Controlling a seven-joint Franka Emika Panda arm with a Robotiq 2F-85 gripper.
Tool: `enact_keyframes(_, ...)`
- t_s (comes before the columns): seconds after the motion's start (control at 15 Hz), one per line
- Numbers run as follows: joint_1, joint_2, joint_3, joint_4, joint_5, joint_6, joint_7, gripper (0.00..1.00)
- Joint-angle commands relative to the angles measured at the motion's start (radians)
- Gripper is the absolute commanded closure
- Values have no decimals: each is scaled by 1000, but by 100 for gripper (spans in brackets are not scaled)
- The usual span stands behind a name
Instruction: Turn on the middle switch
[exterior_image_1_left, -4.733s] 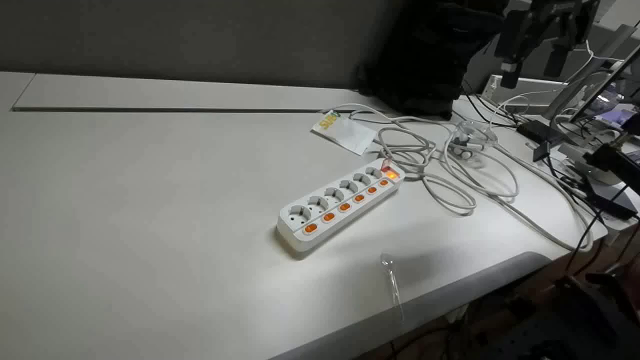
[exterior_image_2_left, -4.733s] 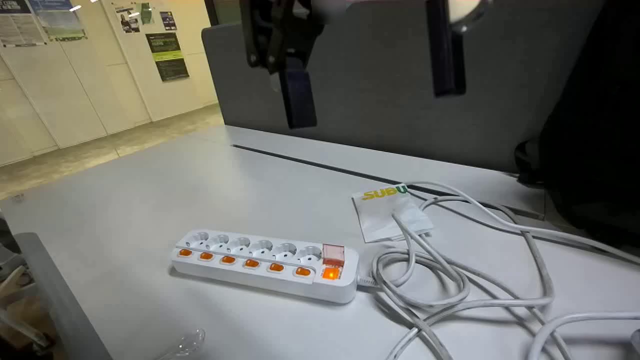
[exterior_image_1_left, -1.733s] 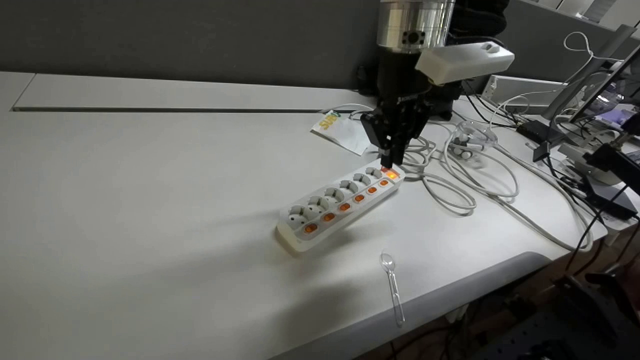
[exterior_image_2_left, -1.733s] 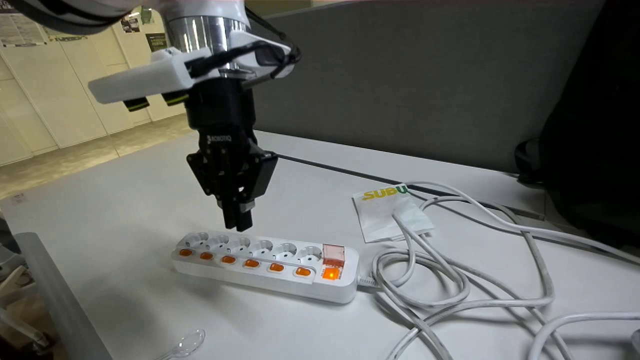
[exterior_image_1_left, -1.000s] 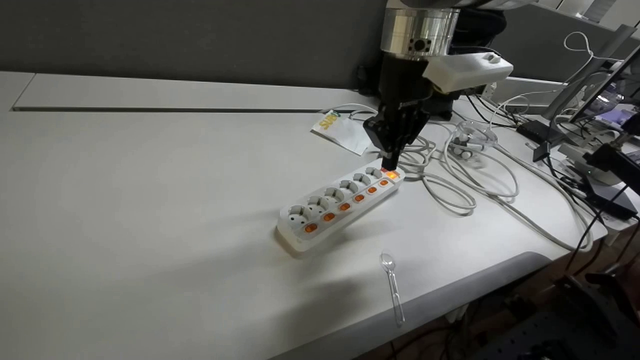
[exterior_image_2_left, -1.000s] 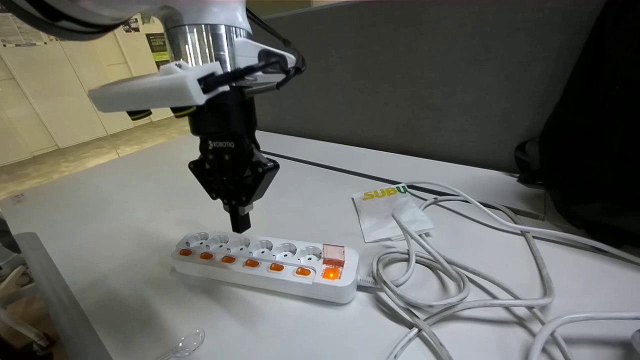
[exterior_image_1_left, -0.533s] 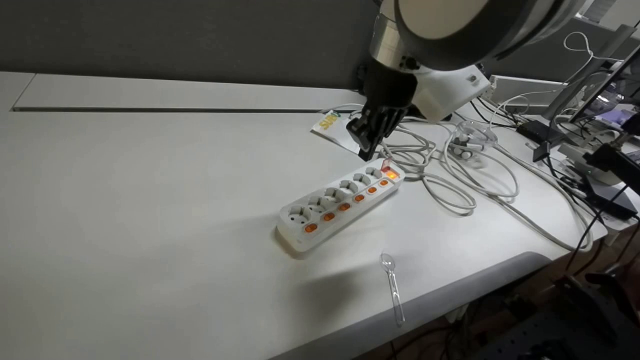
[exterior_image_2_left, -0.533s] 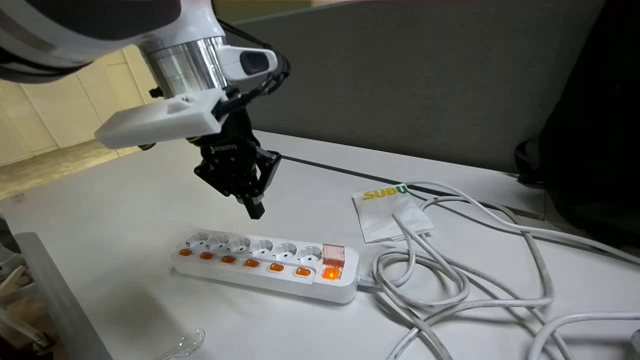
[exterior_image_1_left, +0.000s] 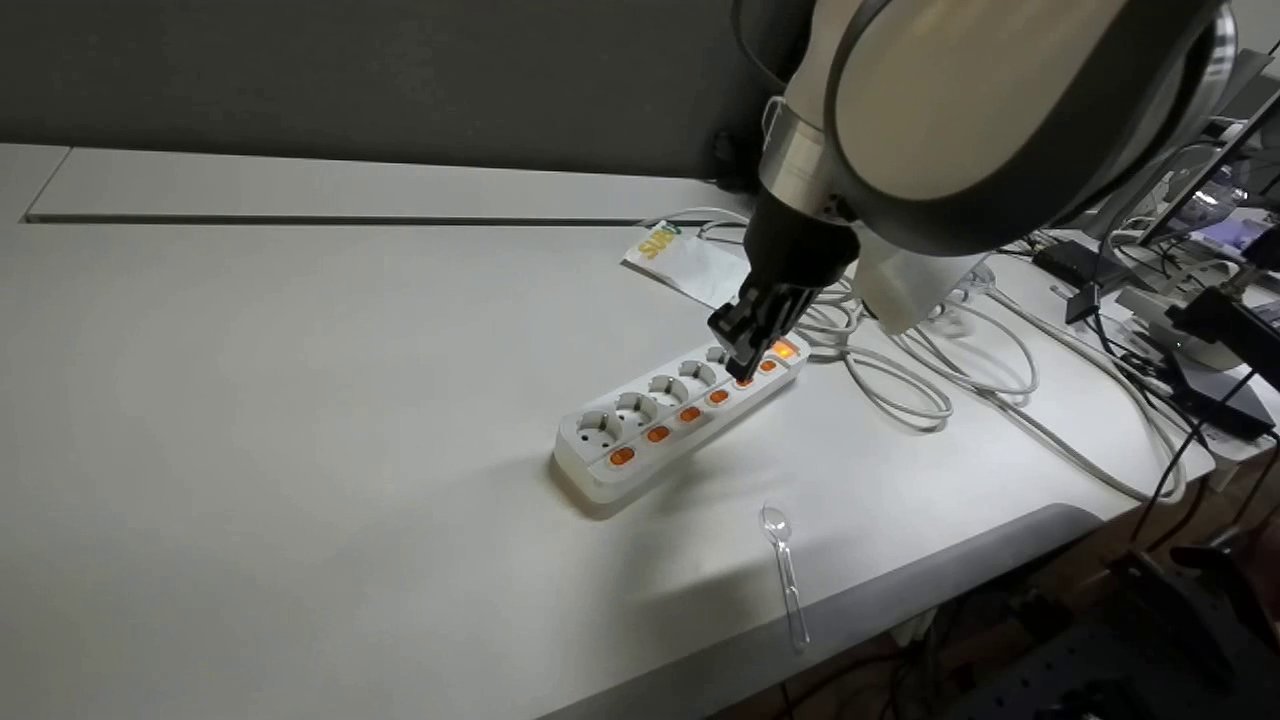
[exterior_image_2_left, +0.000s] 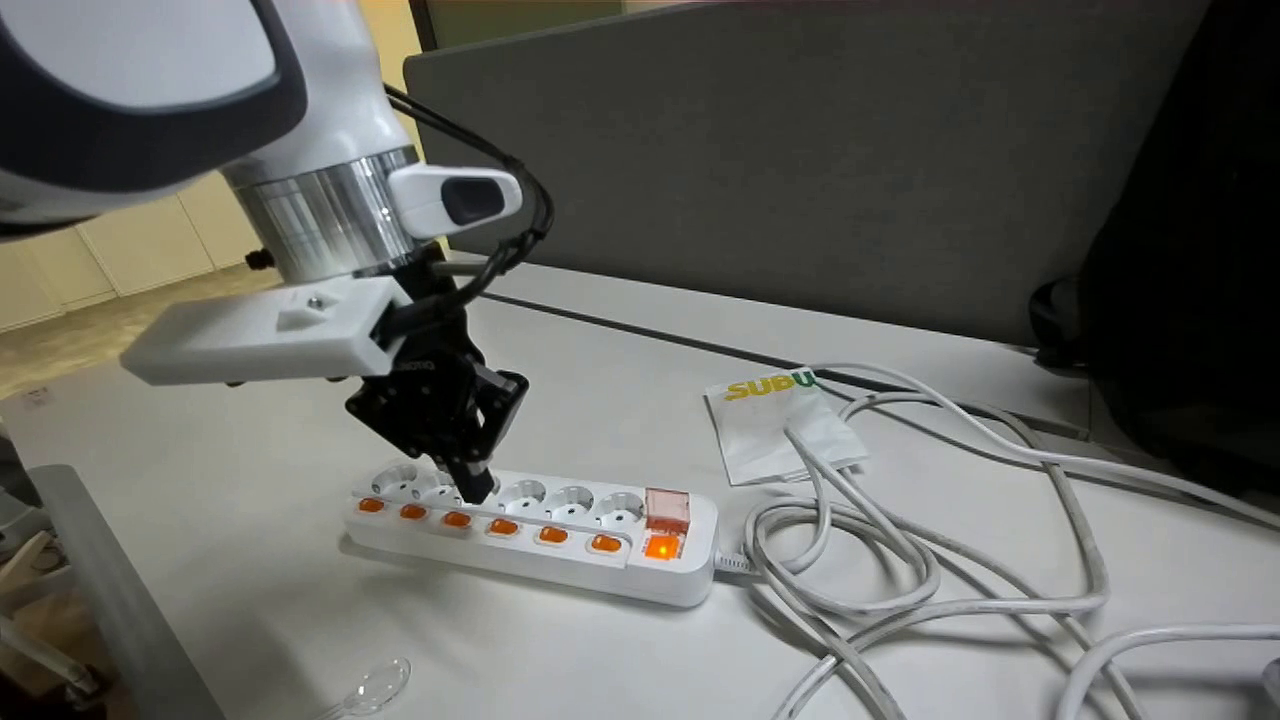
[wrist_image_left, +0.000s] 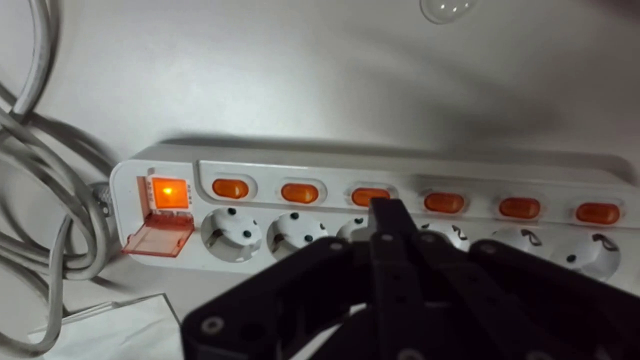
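Orange oval switches (wrist_image_left: 444, 202), six, are lining one white oblong power strip (wrist_image_left: 336, 200), wrist-view centre; one clenched black tool (wrist_image_left: 392, 216) is showing lower right.

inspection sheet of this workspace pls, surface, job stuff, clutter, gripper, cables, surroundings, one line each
Surface: pale tabletop, grey edging along one side
Job's things: power strip lying flat; large end switch glowing, its red cover open; six small orange switches in a row, so no single middle one
Clutter: clear plastic spoon, handle over the edging; white paper with yellow and green lettering
Gripper: shut, nothing seen in it, over the power strip; contact cannot be told
Cables: grey-white cable, looped beside the glowing end
Surroundings: grey partition behind the tabletop; dark bag-like item in front of it
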Motion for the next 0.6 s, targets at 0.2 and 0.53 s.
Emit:
enact_keyframes(0.2,3,12,-3,5,27,-10,-23,100)
enact_keyframes(0.53,-9,61,6,42,74,-41,-40,100)
